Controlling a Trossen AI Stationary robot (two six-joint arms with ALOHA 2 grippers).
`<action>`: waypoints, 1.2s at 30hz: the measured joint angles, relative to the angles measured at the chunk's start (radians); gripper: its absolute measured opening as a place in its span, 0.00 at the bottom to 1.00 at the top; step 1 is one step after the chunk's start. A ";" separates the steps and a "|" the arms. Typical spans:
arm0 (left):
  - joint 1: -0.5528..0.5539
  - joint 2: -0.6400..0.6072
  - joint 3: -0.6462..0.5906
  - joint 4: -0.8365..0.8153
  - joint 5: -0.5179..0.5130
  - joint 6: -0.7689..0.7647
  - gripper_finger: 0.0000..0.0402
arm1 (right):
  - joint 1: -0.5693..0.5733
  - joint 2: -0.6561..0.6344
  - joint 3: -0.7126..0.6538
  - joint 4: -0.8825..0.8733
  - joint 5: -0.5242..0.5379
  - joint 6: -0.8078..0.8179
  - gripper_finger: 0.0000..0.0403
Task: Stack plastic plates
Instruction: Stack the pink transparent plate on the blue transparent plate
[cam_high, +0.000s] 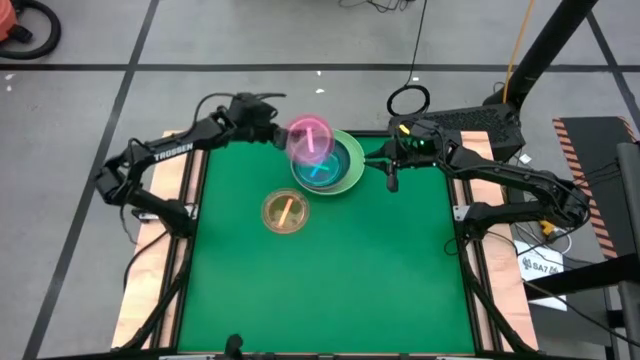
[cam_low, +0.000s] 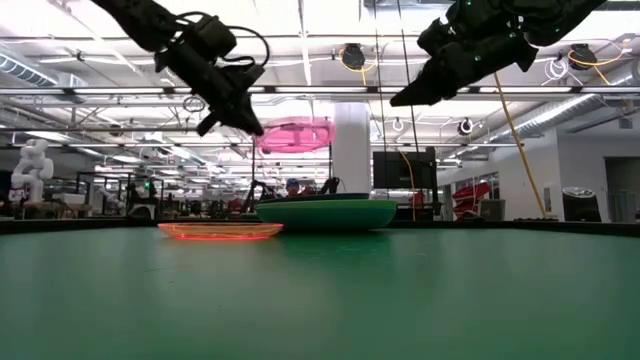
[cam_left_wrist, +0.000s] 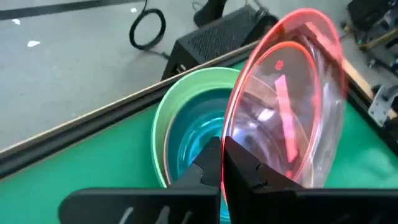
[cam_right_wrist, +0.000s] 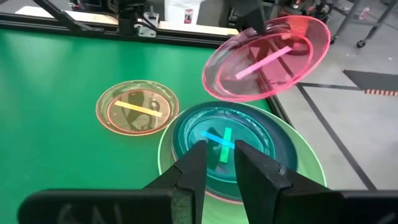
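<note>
Left gripper (cam_high: 277, 135) fingers clamp the translucent magenta plate (cam_high: 310, 141) by its rim; likely light, stiff, slippery; right gripper (cam_high: 391, 178) fingers stand slightly apart, empty.

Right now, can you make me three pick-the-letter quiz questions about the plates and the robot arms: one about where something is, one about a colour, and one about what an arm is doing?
1. Where is the pink plate?
A. Flat on the table
B. In the air above the stack of plates
C. Under the orange plate

2. What colour is the plate lying alone on the green table?
A. Orange
B. Blue
C. White

3. What is the left end effector doing?
A. Hanging open
B. Pushing the stack
C. Pinching the pink plate's rim

Answers:
1 B: the low view shows it raised over the stack.
2 A: the orange plate sits by itself beside the stack.
3 C: its wrist view shows the fingers shut on the rim; the right end effector holds nothing.
</note>
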 joint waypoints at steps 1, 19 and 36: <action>0.005 0.014 0.031 -0.029 0.005 0.017 0.01 | 0.000 0.000 0.000 0.001 0.000 -0.006 0.19; 0.005 0.323 0.386 -0.431 0.006 0.132 0.01 | 0.000 0.000 0.000 -0.043 0.000 -0.018 0.19; -0.053 0.342 0.386 -0.476 -0.020 0.045 0.03 | 0.000 0.000 0.000 -0.043 0.002 -0.029 0.19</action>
